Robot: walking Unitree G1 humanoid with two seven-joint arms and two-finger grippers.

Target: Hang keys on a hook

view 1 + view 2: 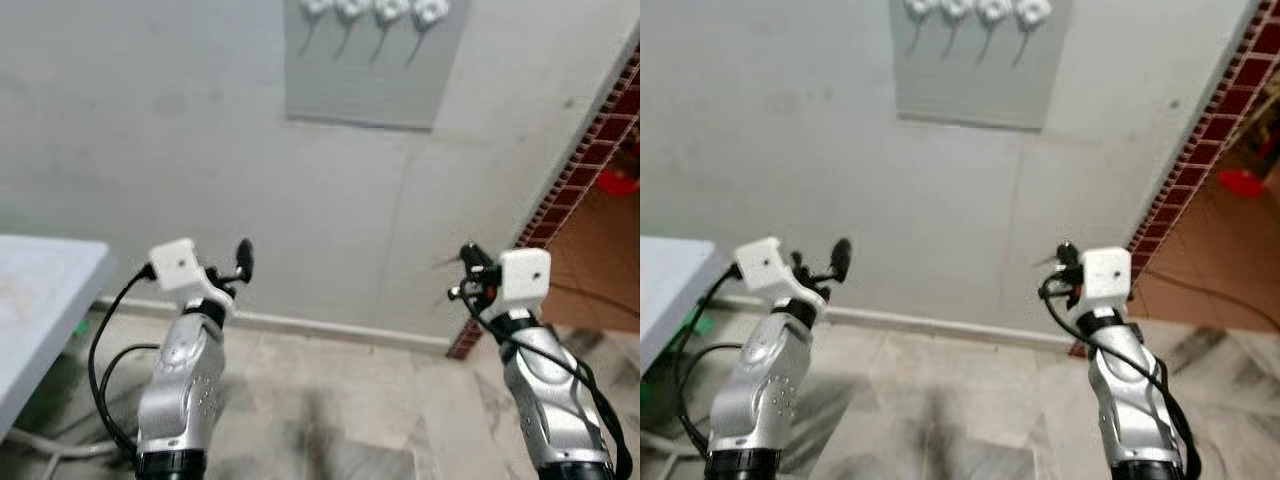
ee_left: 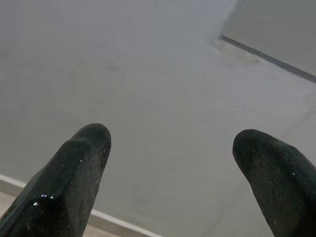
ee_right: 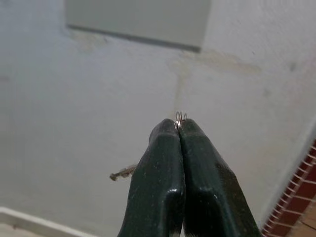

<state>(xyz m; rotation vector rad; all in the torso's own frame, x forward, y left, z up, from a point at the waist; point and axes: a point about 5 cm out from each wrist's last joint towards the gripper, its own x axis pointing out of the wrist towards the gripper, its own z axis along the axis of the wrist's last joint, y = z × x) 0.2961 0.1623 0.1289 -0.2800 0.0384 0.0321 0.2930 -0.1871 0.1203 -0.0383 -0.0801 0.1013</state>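
The keys [image 3: 123,173] are held by their ring [image 3: 180,117], which is pinched between the clenched jaws of the right gripper [image 3: 178,124]; a sliver of the wire ring is seen at the very fingertips, and one small, blurred key sticks out to the side below them, against the wall. In the left eye view the same key appears as a thin sliver [image 1: 447,262] just beside the gripper's tips, on the side toward the left arm.

The right gripper [image 1: 468,256] is raised before the grey wall [image 1: 180,150], well short of the hooks. High above and between both grippers a pale grey panel [image 1: 365,85] is fixed to the wall, and a row of four white hooks [image 1: 375,12] is carried along its upper part — cut off by the top edge of the picture, so their full shape cannot be told. The hooks sit well above the held ring.

The left gripper [image 1: 243,258] is raised at about the same height, well apart from the right one, and its jaws are released: in the left wrist view the two black fingers [image 2: 74,173] are spread wide with nothing between them but bare wall.

Beyond the left arm, a pale bench [image 1: 40,290] edge is seen. Beyond the right gripper, a red-brown tiled wall edge [image 1: 585,150] slants away. Below both arms lies a marbled tile floor [image 1: 330,420], met by a white skirting [image 1: 330,328] at the wall's foot.
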